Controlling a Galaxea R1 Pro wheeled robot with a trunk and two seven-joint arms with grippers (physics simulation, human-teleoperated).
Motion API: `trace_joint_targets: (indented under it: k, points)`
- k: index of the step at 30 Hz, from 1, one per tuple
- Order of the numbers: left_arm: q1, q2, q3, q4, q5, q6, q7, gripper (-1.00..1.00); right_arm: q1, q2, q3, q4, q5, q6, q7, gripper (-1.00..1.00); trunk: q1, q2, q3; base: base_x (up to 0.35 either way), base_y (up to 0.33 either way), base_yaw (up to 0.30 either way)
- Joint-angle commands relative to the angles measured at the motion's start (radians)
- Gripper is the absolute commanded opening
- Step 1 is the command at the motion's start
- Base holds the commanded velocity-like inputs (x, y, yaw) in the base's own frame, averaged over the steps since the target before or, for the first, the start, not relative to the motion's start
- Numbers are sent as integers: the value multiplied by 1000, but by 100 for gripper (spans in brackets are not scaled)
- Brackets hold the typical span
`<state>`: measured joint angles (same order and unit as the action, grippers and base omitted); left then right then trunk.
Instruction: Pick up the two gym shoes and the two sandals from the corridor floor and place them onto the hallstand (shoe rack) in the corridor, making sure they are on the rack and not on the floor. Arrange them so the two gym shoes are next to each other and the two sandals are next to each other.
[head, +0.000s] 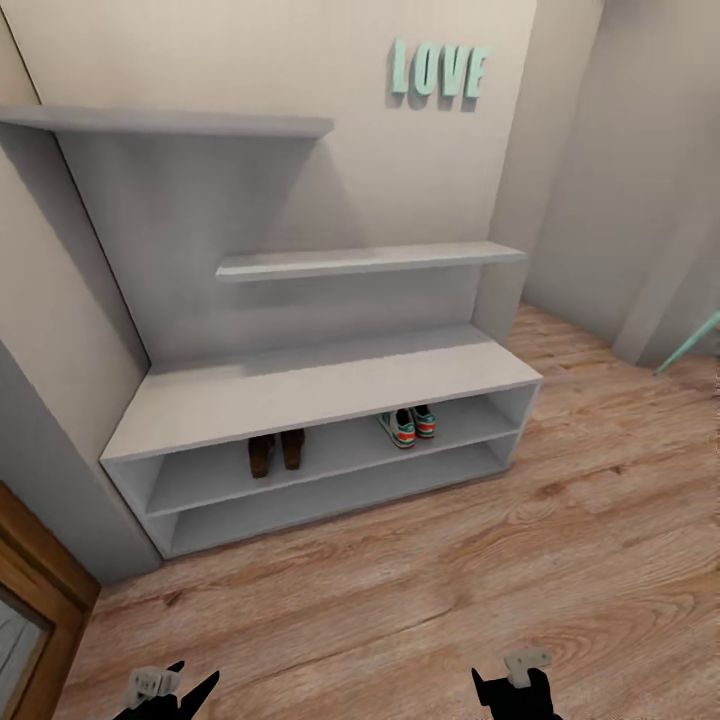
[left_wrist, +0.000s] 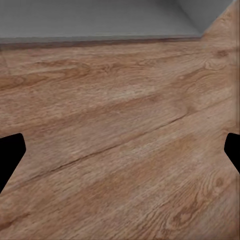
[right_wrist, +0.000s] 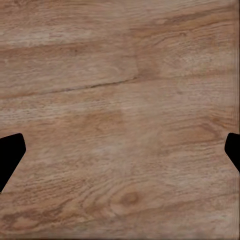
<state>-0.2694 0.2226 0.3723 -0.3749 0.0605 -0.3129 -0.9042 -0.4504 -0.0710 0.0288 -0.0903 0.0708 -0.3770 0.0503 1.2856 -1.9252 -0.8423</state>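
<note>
The pale grey hallstand (head: 300, 385) stands against the wall in the head view. On its upper open tier the two sandals (head: 277, 450) lie side by side at the left. The two gym shoes (head: 408, 424) sit together on the same tier at the right. My left gripper (head: 168, 690) and right gripper (head: 515, 685) hang low at the picture's bottom edge, over the corridor floor (head: 420, 590), well short of the rack. Both wrist views show black fingertips (left_wrist: 10, 155) (right_wrist: 10, 155) spread wide apart, with bare planks between them and nothing held.
Stepped wall shelves (head: 370, 260) rise above the bench, with teal "LOVE" letters (head: 438, 72) on the wall. A wooden door frame (head: 35, 590) sits at the near left. A teal rod (head: 690, 345) leans at the right edge. The rack's grey base (left_wrist: 100, 20) edges the left wrist view.
</note>
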Motion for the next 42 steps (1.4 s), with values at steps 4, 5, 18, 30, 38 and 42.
trace_joint_targets:
  k: [4,5,18,30,38,42]
  points:
    - [-1,-1,4,8,1,-4,-4,100,3,1,2,1,6,-3,-1,100,-16,28,12,0,0,-98]
    - [-1,-1,5,11,2,-4,-4,100,4,1,2,1,6,-3,-1,100,-19,35,15,0,0,-45]
    - [-1,0,5,23,14,-5,-4,100,9,3,3,1,7,-4,-1,100,-46,84,37,0,0,-11]
    - [-1,0,5,25,15,-5,-4,100,16,20,3,51,8,-1,0,100,-46,84,37,0,0,0]
    - [-1,3,9,24,17,-5,-4,100,43,22,2,64,9,0,-1,100,-46,84,37,0,0,0]
    - [0,9,35,23,23,-5,-5,100,51,23,3,65,9,0,-1,100,-46,84,37,0,0,0]
